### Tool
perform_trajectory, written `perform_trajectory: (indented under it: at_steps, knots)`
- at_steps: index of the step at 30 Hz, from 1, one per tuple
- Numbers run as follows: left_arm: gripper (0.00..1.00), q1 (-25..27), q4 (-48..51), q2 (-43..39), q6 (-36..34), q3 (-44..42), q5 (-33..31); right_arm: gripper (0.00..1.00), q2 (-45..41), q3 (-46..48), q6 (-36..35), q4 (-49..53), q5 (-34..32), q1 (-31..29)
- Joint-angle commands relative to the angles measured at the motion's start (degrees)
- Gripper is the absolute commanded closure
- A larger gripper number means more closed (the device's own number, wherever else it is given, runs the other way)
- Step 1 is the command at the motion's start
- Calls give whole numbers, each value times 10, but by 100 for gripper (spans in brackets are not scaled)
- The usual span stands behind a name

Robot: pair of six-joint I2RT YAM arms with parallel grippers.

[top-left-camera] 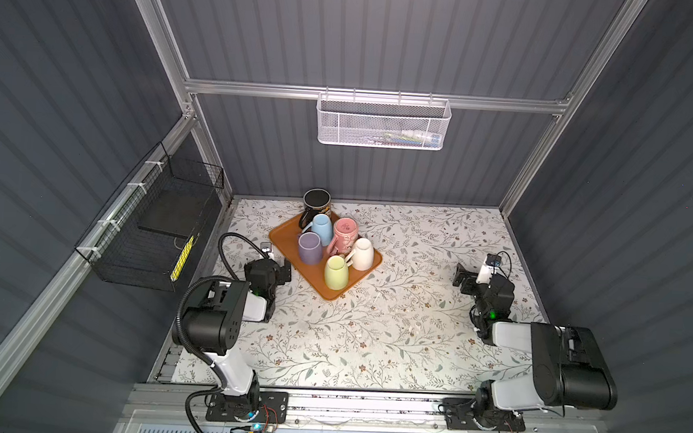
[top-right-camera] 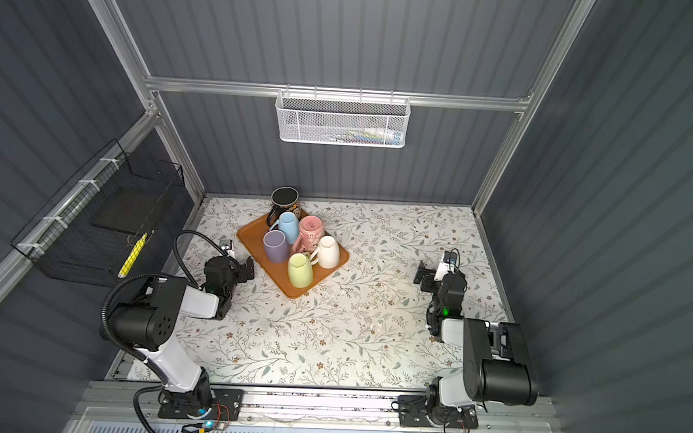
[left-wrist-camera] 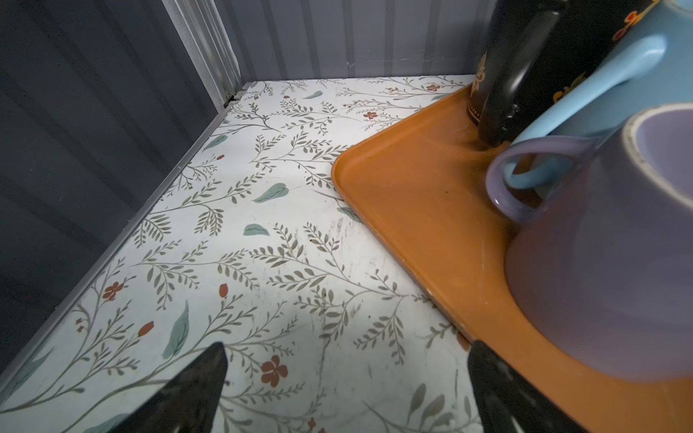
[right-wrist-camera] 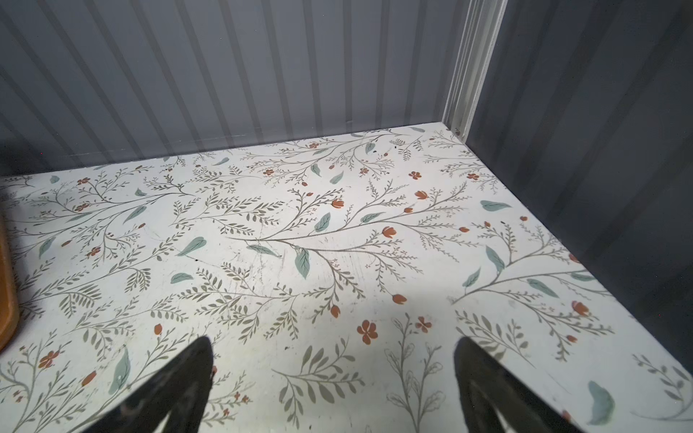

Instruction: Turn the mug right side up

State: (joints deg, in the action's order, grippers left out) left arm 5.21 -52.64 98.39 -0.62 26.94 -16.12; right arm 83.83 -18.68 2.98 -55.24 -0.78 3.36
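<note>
A black wire basket (top-left-camera: 127,262) hangs on the left wall. It holds a dark flat panel (top-left-camera: 172,211) and a yellow item (top-left-camera: 181,257) that stands on end at its near side. A white mesh basket (top-left-camera: 383,125) hangs on the rear rail, and the small things in it are too blurred to name.

On the floral table (top-left-camera: 371,330), left of centre and towards the back, an orange tray (top-left-camera: 285,235) carries six mugs packed close together. The black mug (top-left-camera: 317,202) stands at the far corner, with the blue mug (top-left-camera: 322,227) just in front of it and the pink mug (top-left-camera: 344,234) beside that. The purple mug (top-left-camera: 310,248) is by the left edge, the white mug (top-left-camera: 363,253) by the right edge, and the yellow-green mug (top-left-camera: 336,272) at the near corner. In the left wrist view the purple mug (left-wrist-camera: 607,285) stands mouth down with its unglazed foot ring uppermost. The top views do not settle which way up the other five stand.

The left gripper (top-left-camera: 286,270) sits low, just beside the tray's near-left edge. Its jaws are spread wide and hold nothing. One finger (left-wrist-camera: 498,386) overlaps the tray rim in the wrist view, but contact cannot be judged. The right gripper (top-left-camera: 462,280) is well apart from the tray, over bare table, with its jaws equally wide and nothing between them.
</note>
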Motion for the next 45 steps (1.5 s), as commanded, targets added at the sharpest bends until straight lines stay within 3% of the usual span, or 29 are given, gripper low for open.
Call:
perform_trajectory:
  at_steps: [1, 29, 30, 32, 35, 39, 45]
  knots:
    - [0, 1, -6, 0, 7, -4, -8, 1, -2, 1, 2, -7, 3, 1]
    - [0, -1, 0, 0, 8, -2, -2, 1, -2, 0, 1, -7, 2, 0]
    - [0, -1, -2, -2, 8, -3, -2, 1, -4, 5, 0, -12, -7, -2]
    - [0, 0, -16, -2, 8, -7, -19, 1, -22, 18, 0, -29, -86, -25]
    - [0, 1, 33, -34, 26, 2, -53, 1, -103, 31, -22, 13, -149, -59]
    - [0, 12, 186, -83, 22, 55, -90, 1, -160, 25, -52, 48, -208, -108]
    - [0, 47, 386, -98, 71, 165, -139, 1, -284, 4, 34, 159, -139, -128]
